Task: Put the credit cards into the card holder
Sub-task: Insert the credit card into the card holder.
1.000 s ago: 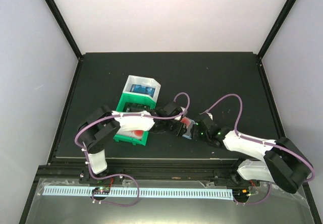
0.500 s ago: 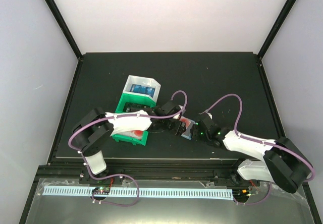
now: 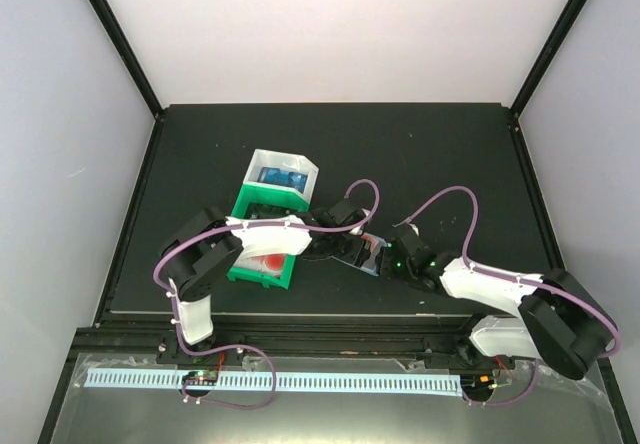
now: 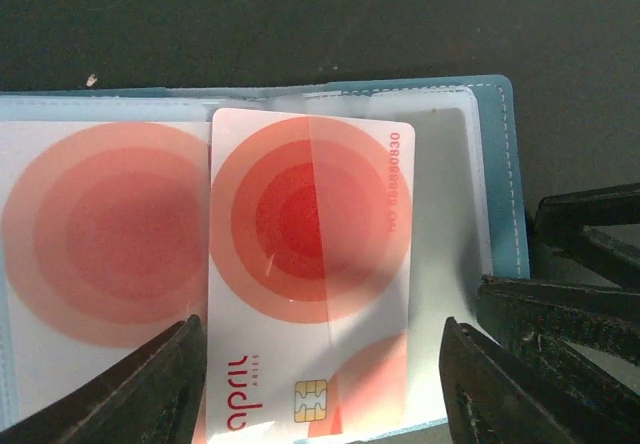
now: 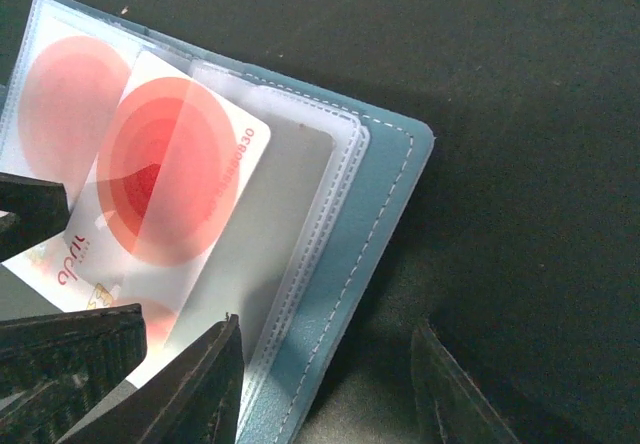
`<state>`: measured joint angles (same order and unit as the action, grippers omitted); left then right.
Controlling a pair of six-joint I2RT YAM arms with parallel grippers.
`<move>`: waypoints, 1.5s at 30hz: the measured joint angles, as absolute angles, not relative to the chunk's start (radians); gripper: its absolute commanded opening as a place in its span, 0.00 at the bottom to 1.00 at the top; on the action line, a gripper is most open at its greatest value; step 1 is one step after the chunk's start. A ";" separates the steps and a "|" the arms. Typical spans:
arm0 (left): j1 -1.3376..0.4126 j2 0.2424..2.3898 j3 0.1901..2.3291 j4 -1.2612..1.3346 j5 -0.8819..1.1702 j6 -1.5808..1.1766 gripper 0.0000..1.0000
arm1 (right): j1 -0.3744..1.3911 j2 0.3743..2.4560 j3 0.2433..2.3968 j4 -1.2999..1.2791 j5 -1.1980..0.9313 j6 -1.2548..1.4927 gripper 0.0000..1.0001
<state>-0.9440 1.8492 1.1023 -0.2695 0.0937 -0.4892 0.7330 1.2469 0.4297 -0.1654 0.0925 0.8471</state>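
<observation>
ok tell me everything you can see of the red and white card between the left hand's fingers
The card is thin glossy white plastic printed with red concentric circles, a red "april" wordmark, a gold chip near one short end and a red number along one long edge. It lies flat on the open teal wallet, partly under a clear sleeve. The left hand straddles its chip end, jaws apart; one finger sits at its edge, contact unclear.

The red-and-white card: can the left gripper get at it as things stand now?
Probably yes. The left gripper hangs open over the card, a finger on either side; nothing seems to block it, though part of the card is tucked into the holder.
</observation>
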 measured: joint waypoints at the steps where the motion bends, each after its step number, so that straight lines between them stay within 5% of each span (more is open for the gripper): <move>1: -0.944 1.851 1.103 -0.270 0.094 -0.489 0.61 | 0.733 1.248 0.430 -0.163 0.092 0.847 0.48; 11: -0.944 1.853 1.102 -0.237 0.211 -0.467 0.44 | 0.732 1.250 0.430 -0.155 0.084 0.843 0.46; 45: -0.943 1.840 1.066 -0.235 0.251 -0.536 0.50 | 0.727 1.259 0.424 -0.132 0.066 0.832 0.46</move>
<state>-0.9428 1.8404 1.0664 -0.2352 0.2508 -0.5358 0.7265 1.2587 0.4236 -0.1318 0.0662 0.8318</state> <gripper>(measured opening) 0.529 0.459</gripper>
